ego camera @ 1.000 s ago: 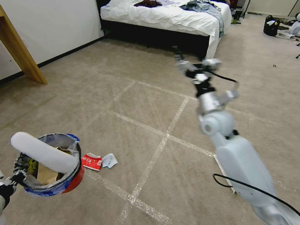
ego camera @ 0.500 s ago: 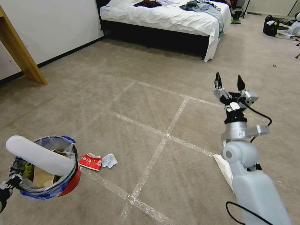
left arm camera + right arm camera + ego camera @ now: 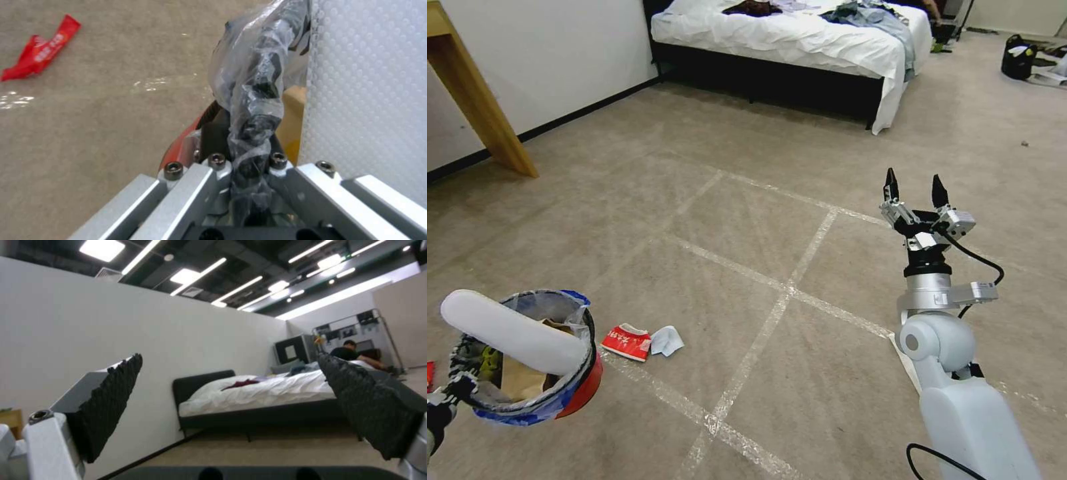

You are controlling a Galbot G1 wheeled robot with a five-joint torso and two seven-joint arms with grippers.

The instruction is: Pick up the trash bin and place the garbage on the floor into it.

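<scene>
Two grippers: one on each side, and the left one is busy.
Left gripper [image 3: 249, 186]: low at the left edge in the head view. Its jaws are pinched tight on a twisted bunch of the clear bag at the rim of the trash bin.
Trash bin [image 3: 584, 383]: a small red bucket, held up off the floor [image 3: 747, 267] and a bit tilted. It looks light, but the bag is slippery, so the hold could slide. The stiff rim is the best place to hold it.
Inside the bin: a white slipper [image 3: 514, 332] sticks out over the top, with a brown paper bag [image 3: 520, 380] under it. The slipper seems loose and could tip out if the bin leans more.
Red strip [image 3: 42, 51]: a thin red wrapper flat on the floor near the bin, seen from the left wrist.
Red wrapper [image 3: 627, 341]: crumpled on the floor just beside the bin. It is soft and light. A pinch on a raised fold should work best.
Blue scrap [image 3: 667, 340]: touching the red wrapper. It looks thin and floppy, so it may be hard to grab flat.
White sheet [image 3: 908, 363]: flat on the floor, partly hidden by the right arm.
Right gripper [image 3: 914, 190]: up in the air on the right, pointing to the bed [image 3: 800, 33]. Its jaws are wide apart and hold nothing.
</scene>
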